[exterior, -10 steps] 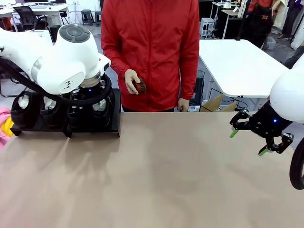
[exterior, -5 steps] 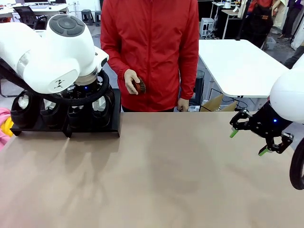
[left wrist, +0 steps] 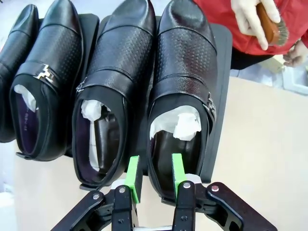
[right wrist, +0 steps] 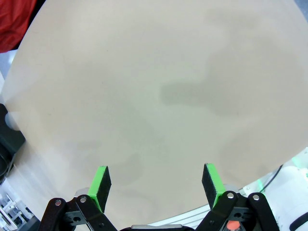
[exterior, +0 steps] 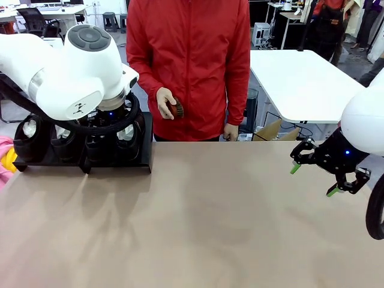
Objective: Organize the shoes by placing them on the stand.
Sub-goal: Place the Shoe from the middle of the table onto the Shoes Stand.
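Four glossy black shoes with white paper inside stand side by side on the black stand [exterior: 120, 165]. In the left wrist view they run from the rightmost shoe [left wrist: 185, 72] through two middle shoes [left wrist: 120, 62] [left wrist: 50, 62] to the leftmost shoe [left wrist: 17, 57], with the stand [left wrist: 220, 86] under them. My left gripper [left wrist: 155, 168] hangs over the rightmost shoe's heel, narrowly open. One green pad is inside its opening, the other between two shoes, and neither presses the wall. My right gripper [exterior: 312, 180] [right wrist: 155, 168] hovers open and empty above the table at the right.
A person in a red jacket stands behind the table's far edge, holding a brown brush [exterior: 176, 108] [left wrist: 269, 21] in one hand. A white table [exterior: 300, 78] and a cardboard box [exterior: 270, 129] are behind at the right. Pink and yellow cloth [exterior: 5, 157] lies at the left edge.
My left arm's wrist swung slightly left and up, then back right over the stand. The shoes, the right arm and the person stayed put.
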